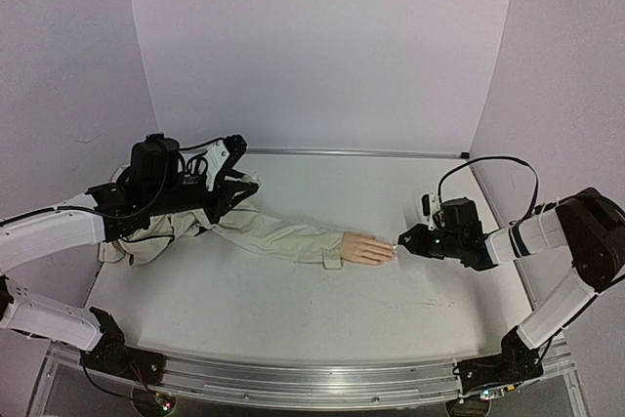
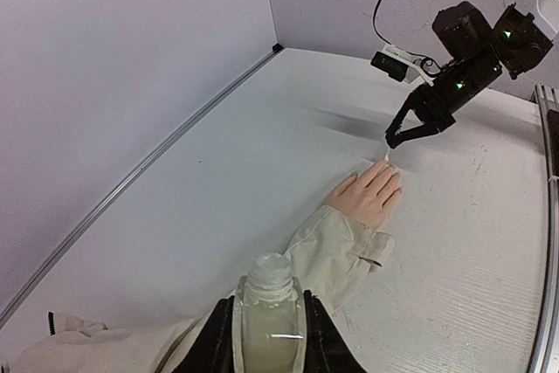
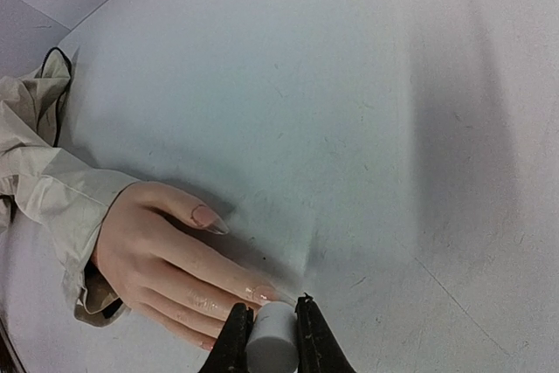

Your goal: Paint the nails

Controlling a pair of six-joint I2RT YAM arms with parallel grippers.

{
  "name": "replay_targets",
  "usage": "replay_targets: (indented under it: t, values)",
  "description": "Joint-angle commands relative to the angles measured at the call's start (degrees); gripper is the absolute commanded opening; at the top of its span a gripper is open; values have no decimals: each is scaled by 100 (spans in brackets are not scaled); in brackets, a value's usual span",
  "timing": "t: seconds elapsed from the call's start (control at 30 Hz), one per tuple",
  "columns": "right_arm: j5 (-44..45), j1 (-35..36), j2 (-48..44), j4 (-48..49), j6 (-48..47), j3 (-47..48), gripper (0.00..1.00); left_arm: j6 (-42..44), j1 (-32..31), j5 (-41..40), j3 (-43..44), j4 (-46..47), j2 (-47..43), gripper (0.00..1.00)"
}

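A peach mannequin hand (image 1: 367, 249) in a beige sleeve (image 1: 283, 236) lies palm down mid-table, fingers pointing right. My right gripper (image 1: 402, 239) is at its fingertips, shut on a small white brush handle (image 3: 272, 344). In the right wrist view that gripper (image 3: 272, 328) holds the handle right over the index finger's glossy nail (image 3: 264, 293). The thumb nail (image 3: 207, 217) lies bare further back. My left gripper (image 2: 269, 331) hovers over the sleeve's upper part, shut on a clear polish bottle (image 2: 269, 299) with an uncapped neck. From the left wrist view, the hand (image 2: 371, 194) sits below the right gripper (image 2: 403, 134).
The white table (image 1: 293, 300) is walled by pale panels at the back and sides. The crumpled jacket end (image 1: 132, 246) lies under my left arm. A black cable (image 1: 488, 165) loops above the right wrist. A metal rail (image 1: 312, 378) runs along the near edge.
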Motion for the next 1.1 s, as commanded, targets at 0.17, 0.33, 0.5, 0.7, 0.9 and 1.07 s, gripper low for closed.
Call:
replay_targets:
  t: [0.17,0.33,0.5,0.7,0.9,1.07]
  values:
    - [128,42,39,-69,41,193,0,-32,32,85,225,395,-113,0]
    - [200,42,49,-99,70,188,0,-34,32,82,227,395,-113,0]
    - [301,42,26,-162,98,188,0,-35,30,82,226,401,-108,0]
    - [409,42,10,-269,125,206,0,-32,32,82,225,395,-122,0]
    - [500,42,-189,-385,142,158,0,-32,32,88,225,395,-129,0]
    - [415,42,-539,-317,64,-18,0,-49,32,100,225,397,-144,0]
